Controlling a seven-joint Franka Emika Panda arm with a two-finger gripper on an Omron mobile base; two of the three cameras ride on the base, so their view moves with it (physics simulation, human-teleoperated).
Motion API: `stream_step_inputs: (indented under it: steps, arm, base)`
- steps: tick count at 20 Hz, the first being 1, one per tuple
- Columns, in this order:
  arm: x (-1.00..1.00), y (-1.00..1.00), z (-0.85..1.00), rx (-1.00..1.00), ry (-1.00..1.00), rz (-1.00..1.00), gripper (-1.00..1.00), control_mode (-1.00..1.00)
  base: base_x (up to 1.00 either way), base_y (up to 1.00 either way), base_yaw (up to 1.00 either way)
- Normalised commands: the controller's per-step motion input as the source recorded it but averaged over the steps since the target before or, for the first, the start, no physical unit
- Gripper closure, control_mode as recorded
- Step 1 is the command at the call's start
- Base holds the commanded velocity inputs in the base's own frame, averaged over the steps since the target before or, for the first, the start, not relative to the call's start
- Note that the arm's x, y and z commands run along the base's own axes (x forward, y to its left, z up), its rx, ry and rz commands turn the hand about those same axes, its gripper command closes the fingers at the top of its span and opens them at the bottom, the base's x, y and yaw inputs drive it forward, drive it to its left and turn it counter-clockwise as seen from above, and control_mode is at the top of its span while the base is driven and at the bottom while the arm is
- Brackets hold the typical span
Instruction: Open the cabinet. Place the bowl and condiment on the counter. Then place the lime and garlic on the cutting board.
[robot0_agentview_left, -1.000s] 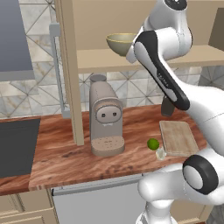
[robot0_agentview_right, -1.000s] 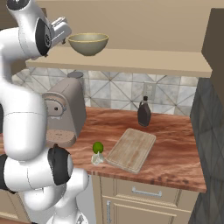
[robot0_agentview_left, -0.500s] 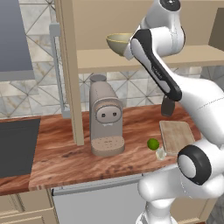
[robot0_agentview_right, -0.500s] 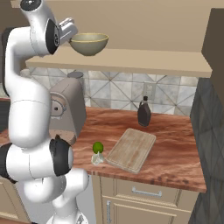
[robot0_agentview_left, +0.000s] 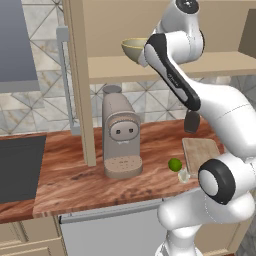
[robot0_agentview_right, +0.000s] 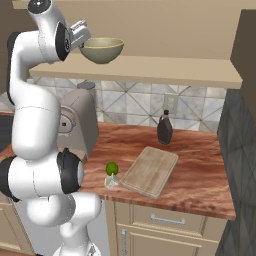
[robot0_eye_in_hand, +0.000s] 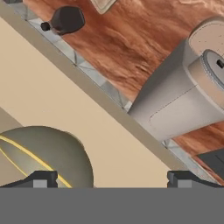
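Observation:
The cabinet (robot0_agentview_left: 75, 75) stands open, its door edge-on at the left. On its shelf (robot0_agentview_right: 165, 70) sits the olive-beige bowl (robot0_agentview_right: 102, 50). My gripper (robot0_agentview_right: 81, 35) hovers right beside the bowl's left rim, open and holding nothing. In the hand view the bowl (robot0_eye_in_hand: 43, 153) lies at the lower left, under one of the fingertips (robot0_eye_in_hand: 41, 178) of the gripper (robot0_eye_in_hand: 111, 179). The dark condiment (robot0_agentview_right: 164, 129) stands on the counter (robot0_agentview_right: 200, 170) near the wall. Lime (robot0_agentview_right: 112, 168) and garlic (robot0_agentview_right: 111, 181) lie on the counter just left of the cutting board (robot0_agentview_right: 150, 171).
A beige coffee machine (robot0_agentview_left: 120, 135) stands on the counter under the shelf, left of the lime. A dark cooktop (robot0_agentview_left: 20, 165) fills the counter's left end. My own arm (robot0_agentview_left: 175, 75) crosses in front of the shelf. A dark wall (robot0_agentview_right: 240, 150) bounds the right side.
The arm has pulled its elbow in toward the cabinet and the hand has edged slightly closer to the bowl. The jaws stay open. Nothing on the counter has moved.

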Motion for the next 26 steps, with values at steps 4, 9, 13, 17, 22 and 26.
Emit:
stream_step_inputs:
  steps: [4,9,13,17,22,26]
  arm:
    - [0.24,-0.19,0.00,-0.12,-0.02,0.11,-1.00,-1.00]
    - [0.29,-0.21,0.00,-0.09,0.00,0.11,-1.00,-1.00]
    - [0.34,-0.26,0.00,-0.05,0.00,0.12,-1.00,-1.00]
    - [0.38,-0.24,0.00,-0.03,0.00,0.12,-1.00,-1.00]
    - [0.36,-0.24,0.00,-0.04,0.00,0.12,-1.00,-1.00]
    - [0.33,-0.23,0.00,-0.08,0.00,0.12,-1.00,-1.00]
  base:
    - [0.00,0.00,0.00]
    - [0.00,0.00,0.00]
    - [0.00,0.00,0.00]
    - [0.00,0.00,0.00]
    - [0.00,0.00,0.00]
    - [0.00,0.00,0.00]
